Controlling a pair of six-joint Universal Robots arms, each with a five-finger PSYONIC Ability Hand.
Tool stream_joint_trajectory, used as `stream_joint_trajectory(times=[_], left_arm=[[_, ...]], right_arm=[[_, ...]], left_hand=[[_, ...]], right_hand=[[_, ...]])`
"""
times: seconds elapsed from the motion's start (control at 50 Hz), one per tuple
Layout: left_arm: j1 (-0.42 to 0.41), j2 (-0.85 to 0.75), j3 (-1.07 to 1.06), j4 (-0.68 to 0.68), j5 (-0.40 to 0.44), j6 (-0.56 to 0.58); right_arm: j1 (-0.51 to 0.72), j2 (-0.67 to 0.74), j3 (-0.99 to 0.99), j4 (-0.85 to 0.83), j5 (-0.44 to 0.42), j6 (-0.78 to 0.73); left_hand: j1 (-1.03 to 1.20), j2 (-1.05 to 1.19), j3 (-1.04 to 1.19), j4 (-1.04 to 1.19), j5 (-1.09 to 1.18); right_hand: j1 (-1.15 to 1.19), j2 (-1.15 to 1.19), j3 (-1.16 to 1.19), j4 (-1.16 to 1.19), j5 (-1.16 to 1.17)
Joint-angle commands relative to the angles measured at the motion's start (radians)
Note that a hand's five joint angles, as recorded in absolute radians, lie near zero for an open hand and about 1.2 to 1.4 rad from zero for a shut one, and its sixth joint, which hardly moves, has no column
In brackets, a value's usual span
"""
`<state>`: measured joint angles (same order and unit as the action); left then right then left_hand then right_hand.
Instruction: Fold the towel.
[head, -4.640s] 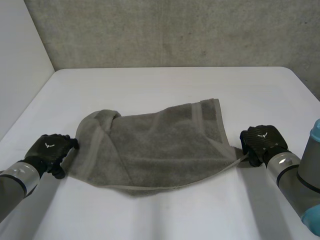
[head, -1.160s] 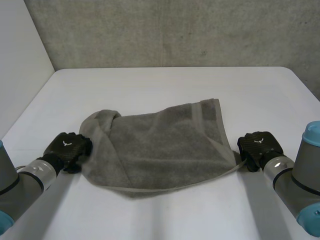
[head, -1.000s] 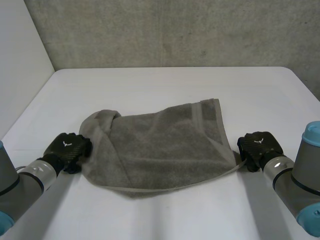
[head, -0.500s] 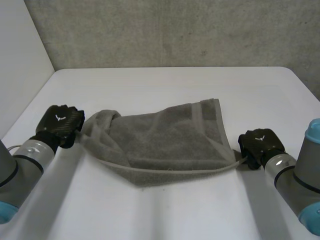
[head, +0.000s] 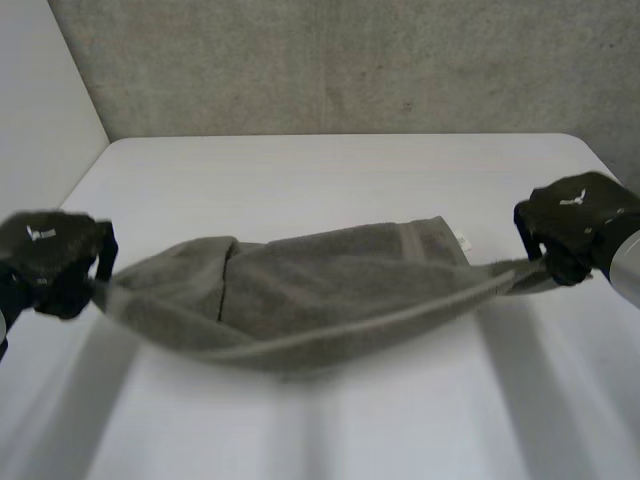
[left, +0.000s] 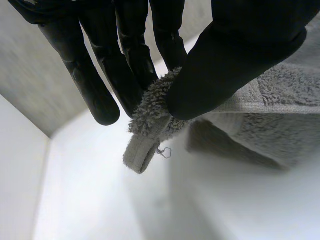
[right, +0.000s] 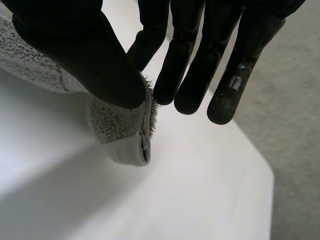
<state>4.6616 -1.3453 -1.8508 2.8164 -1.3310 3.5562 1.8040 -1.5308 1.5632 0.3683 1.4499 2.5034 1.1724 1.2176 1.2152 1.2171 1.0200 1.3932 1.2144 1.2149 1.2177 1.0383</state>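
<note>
While strung up by both ends, sags in the middle as a long grey towel (head: 300, 305), nearest fold hanging lowest over the white bench (head: 330, 425); cannot tell whether touching the bench there; bunched lengthwise into loose folds from end to end. At the towel's left end, nipped by the left hand (head: 48, 262); thumb (left: 235, 55) pressed toward nearly straight fingers (left: 130, 55) with a corner of the towel caught between; hemmed tip and a small loop of thread (left: 165, 151) poking out beyond the fingertips. At the towel's right end, a little farther back and higher, gripped the same way by the right hand (head: 573, 222); thumb squeezing the corner against the fingers, short stub of hem sticking out past the thumb. Both hands raised off the bench, well apart, with the towel's whole length between them. Near that right end, crossed by a paler hem band, with a small pale tag (head: 463, 243) on the towel's far edge. Beyond the towel, more white bench running back to a rough grey concrete wall (head: 350, 60); off the towel's left end, a plain white side wall (head: 35, 110) meeting the concrete wall at the corner.
</note>
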Motion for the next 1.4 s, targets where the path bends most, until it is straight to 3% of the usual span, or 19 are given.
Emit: stream_joint_trajectory(times=[0.02,0.22,0.34,0.44,0.56,0.6,0.64,0.74,0.86,0.9,0.96,1.0,1.16,1.18,1.2,1.22,1.3,1.4], left_arm=[[-0.001,-0.136,-0.059,-0.026,-0.033,0.001],[-0.006,-0.419,0.05,0.087,-0.063,-0.004],[-0.052,-0.569,0.214,0.187,-0.063,-0.005],[-0.119,-0.669,0.41,0.285,-0.073,-0.03],[-0.165,-0.71,0.758,0.418,-0.166,-0.199],[-0.172,-0.712,0.851,0.453,-0.2,-0.25],[-0.173,-0.712,1.0,0.504,-0.256,-0.336],[-0.175,-0.704,1.113,0.529,-0.303,-0.404],[-0.195,-0.67,0.985,0.453,-0.304,-0.407],[-0.189,-0.654,0.908,0.412,-0.304,-0.407],[-0.182,-0.629,0.765,0.347,-0.301,-0.402],[-0.176,-0.621,0.69,0.322,-0.298,-0.404],[-0.176,-0.551,0.33,0.282,-0.29,-0.355],[-0.184,-0.537,0.296,0.282,-0.29,-0.331],[-0.184,-0.537,0.295,0.282,-0.29,-0.33],[-0.188,-0.52,0.271,0.284,-0.289,-0.307],[-0.204,-0.474,0.259,0.276,-0.295,-0.28],[-0.25,-0.374,0.277,0.252,-0.295,-0.275]], right_arm=[[0.005,0.096,0.032,0.069,-0.014,-0.12],[0.008,0.323,-0.066,-0.078,-0.022,-0.123],[0.014,0.446,-0.163,-0.163,-0.008,-0.118],[0.046,0.555,-0.403,-0.277,0.012,-0.02],[0.052,0.549,-0.585,-0.434,0.038,0.089],[0.051,0.497,-0.643,-0.602,0.052,0.165],[0.051,0.459,-0.643,-0.697,0.064,0.202],[0.049,0.367,-0.599,-0.899,0.093,0.259],[0.043,0.328,-0.511,-0.85,0.067,0.256],[0.04,0.324,-0.439,-0.717,0.014,0.253],[0.04,0.327,-0.408,-0.648,-0.013,0.252],[0.038,0.348,-0.341,-0.487,-0.06,0.233],[0.017,0.408,-0.183,-0.376,-0.068,0.176],[0.017,0.42,-0.152,-0.376,-0.063,0.184],[0.018,0.425,-0.137,-0.378,-0.062,0.189],[0.018,0.425,-0.137,-0.378,-0.062,0.189],[0.032,0.432,-0.121,-0.378,-0.063,0.239],[0.046,0.419,-0.134,-0.381,-0.065,0.342]], left_hand=[[0.224,0.179,0.181,0.179,0.202],[0.224,0.179,0.181,0.179,0.202],[0.224,0.179,0.181,0.179,0.202],[0.224,0.179,0.181,0.179,0.202],[0.224,0.179,0.181,0.179,0.202],[0.224,0.179,0.181,0.179,0.202],[0.224,0.179,0.181,0.179,0.202],[0.224,0.179,0.181,0.179,0.202],[0.224,0.179,0.181,0.179,0.202],[0.224,0.179,0.181,0.179,0.202],[0.224,0.179,0.181,0.179,0.202],[0.224,0.179,0.181,0.179,0.202],[0.224,0.179,0.181,0.179,0.202],[0.224,0.179,0.181,0.179,0.202],[0.224,0.179,0.181,0.179,0.202],[0.224,0.179,0.181,0.179,0.202],[0.224,0.179,0.181,0.179,0.202],[0.224,0.179,0.181,0.179,0.202]], right_hand=[[0.003,0.182,0.181,0.179,0.183],[0.003,0.182,0.181,0.179,0.183],[0.003,0.182,0.181,0.179,0.183],[0.003,0.182,0.181,0.179,0.183],[0.003,0.182,0.181,0.179,0.183],[0.003,0.182,0.181,0.179,0.183],[0.003,0.182,0.181,0.179,0.183],[0.003,0.182,0.181,0.179,0.183],[0.003,0.182,0.181,0.179,0.183],[0.003,0.182,0.181,0.179,0.183],[0.003,0.182,0.181,0.179,0.183],[0.003,0.182,0.181,0.179,0.183],[-0.022,0.156,0.156,0.153,0.158],[-0.525,-0.346,-0.347,-0.35,-0.345],[-0.751,-0.572,-0.573,-0.576,-0.571],[-0.753,-0.575,-0.575,-0.578,-0.573],[-1.219,-1.04,-1.04,-1.043,-1.038],[-1.219,-1.04,-1.04,-1.043,-1.038]])
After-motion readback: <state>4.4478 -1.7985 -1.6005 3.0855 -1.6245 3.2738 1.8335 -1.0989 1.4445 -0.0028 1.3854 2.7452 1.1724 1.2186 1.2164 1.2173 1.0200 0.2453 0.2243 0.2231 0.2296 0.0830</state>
